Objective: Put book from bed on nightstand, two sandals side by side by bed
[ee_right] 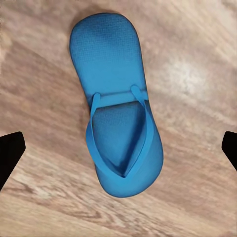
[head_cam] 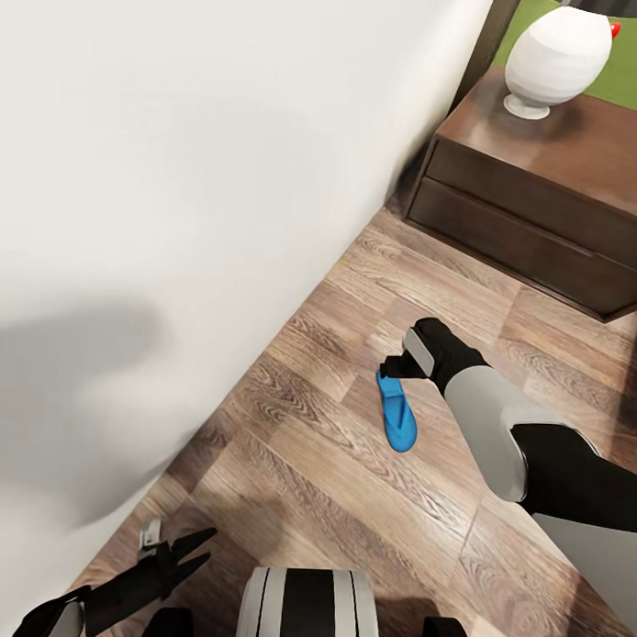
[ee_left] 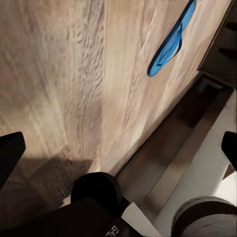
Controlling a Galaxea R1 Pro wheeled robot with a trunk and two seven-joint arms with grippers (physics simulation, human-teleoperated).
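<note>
- The bed (head_cam: 175,212) is cut off by the frame edge.
- The nightstand (head_cam: 543,198) stands beside the bed; its lamp (head_cam: 555,56) is cropped.
- One blue sandal (head_cam: 399,419) lies flat on the floor (head_cam: 349,503) near the bed.
- The right claw (head_cam: 397,365) hovers over the sandal, spread wide.
- The left claw (head_cam: 198,546) is open, empty.

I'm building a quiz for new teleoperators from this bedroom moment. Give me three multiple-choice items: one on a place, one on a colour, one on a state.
1. Where does the sandal lie?
A. On the bed
B. On the wooden floor
C. On the nightstand

2. What colour is the lamp base on the nightstand?
A. White
B. Blue
C. Black

3. How is the right gripper?
A. Shut on the sandal
B. Shut on a book
C. Open above the sandal

Key: 1 B, planks surround the sandal in the right wrist view. 2 A, the round base renders white. 3 C, its fingertips stand wide apart either side of the sandal.
</note>
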